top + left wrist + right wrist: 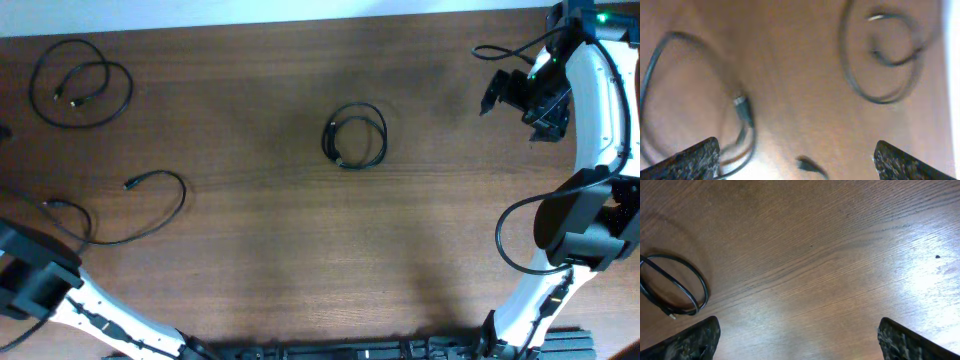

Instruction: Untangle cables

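Note:
Three thin black cables lie apart on the wooden table. One is a double loop (80, 85) at the far left, one a loose open curve (140, 205) below it, and one a small tight coil (356, 135) in the middle. My left gripper (797, 150) is open and holds nothing. It is above the loose curve's plug end (742, 110), with the double loop (885, 60) blurred ahead. My right gripper (497, 95) hovers open at the far right. In the right wrist view the right gripper (799, 330) has only bare wood between its fingers, and the coil (672, 287) lies off to the left.
The table's far edge (200, 25) runs along the top, with a white surface beyond it. The left arm (40, 285) enters at the bottom left corner. The right arm (600, 120) curves down the right side with its own thicker wires.

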